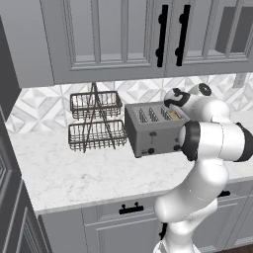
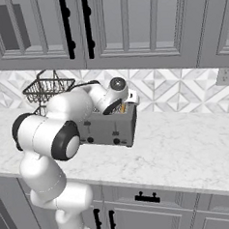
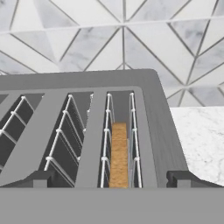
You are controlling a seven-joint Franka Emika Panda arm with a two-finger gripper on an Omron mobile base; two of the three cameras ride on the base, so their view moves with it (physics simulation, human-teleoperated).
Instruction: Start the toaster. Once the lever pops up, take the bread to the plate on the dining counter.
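Two dark fingertips of the gripper stand wide apart at the near edge of the hand view, holding nothing, poised above the toaster. Bread sits upright in the toaster's rightmost slot, its tan top edge between the white wire guides. Toaster rests on the white marble kitchen counter. Behind and left stands a black wire two-tier basket rack, against the geometric tiled backsplash.
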